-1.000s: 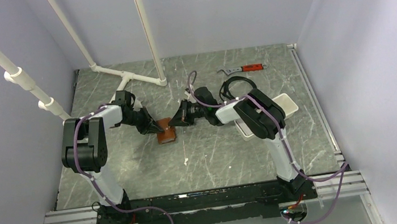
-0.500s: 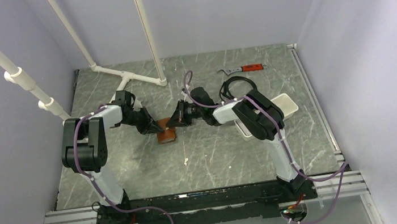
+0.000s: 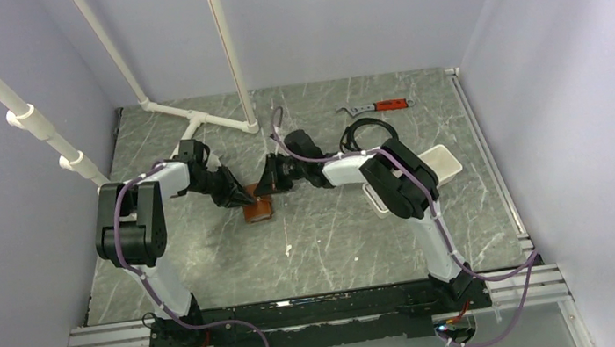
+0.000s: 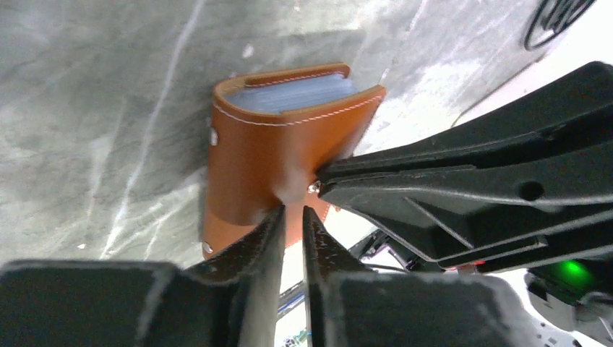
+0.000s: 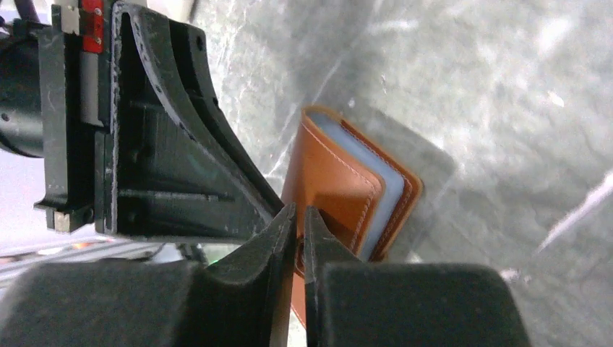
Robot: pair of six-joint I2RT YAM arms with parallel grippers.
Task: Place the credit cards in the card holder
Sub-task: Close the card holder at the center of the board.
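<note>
The brown card holder (image 3: 259,209) lies folded on the grey marbled table between both arms. The greyish credit cards (image 4: 289,92) sit stacked inside it, only their edges showing; they also show in the right wrist view (image 5: 390,189). My left gripper (image 3: 245,199) reaches in from the left and is slightly open at the holder's brown leather edge (image 4: 249,166). My right gripper (image 3: 264,188) reaches in from the right and is slightly open at the holder's tab by its metal snap (image 5: 298,217). The two grippers' tips almost touch.
A white rectangular tray (image 3: 442,160) sits at the right, partly under the right arm. A red-handled wrench (image 3: 380,106) and a black cable loop (image 3: 363,134) lie at the back. White pipes (image 3: 209,119) stand at the back left.
My right gripper has shifted a little to the left, closer over the card holder. The left gripper and the card holder have stayed in place.
</note>
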